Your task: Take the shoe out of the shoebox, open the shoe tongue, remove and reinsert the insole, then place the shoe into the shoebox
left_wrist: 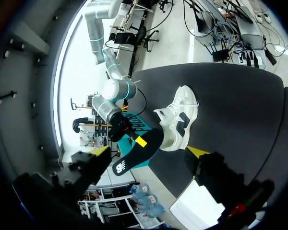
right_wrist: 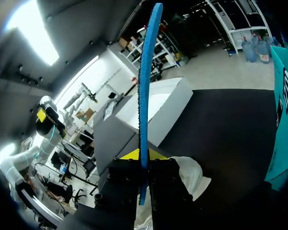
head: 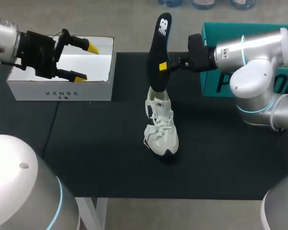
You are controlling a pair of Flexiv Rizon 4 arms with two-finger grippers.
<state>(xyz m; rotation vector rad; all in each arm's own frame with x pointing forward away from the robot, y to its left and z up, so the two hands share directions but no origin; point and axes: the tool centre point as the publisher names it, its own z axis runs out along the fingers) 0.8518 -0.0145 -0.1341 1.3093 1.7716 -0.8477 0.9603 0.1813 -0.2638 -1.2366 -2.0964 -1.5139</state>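
- The right gripper [head: 165, 66] was clenched on the dark insole [head: 159, 52], both fingers pinching it from either side near its lower half.
- The insole stood almost upright in the air, its lower end right at the collar of the shoe [head: 160, 125]; whether it touched could not be told.
- In the right wrist view the insole [right_wrist: 144, 96] showed edge-on, a thin blue line between the fingers.
- The pale shoe stood on its sole in the middle of the black table [head: 101, 158], outside both boxes.
- The left gripper [head: 84, 60] hung released, fingers wide apart, over the white box [head: 62, 91].
- The teal box [head: 213, 84] sat behind the right arm.
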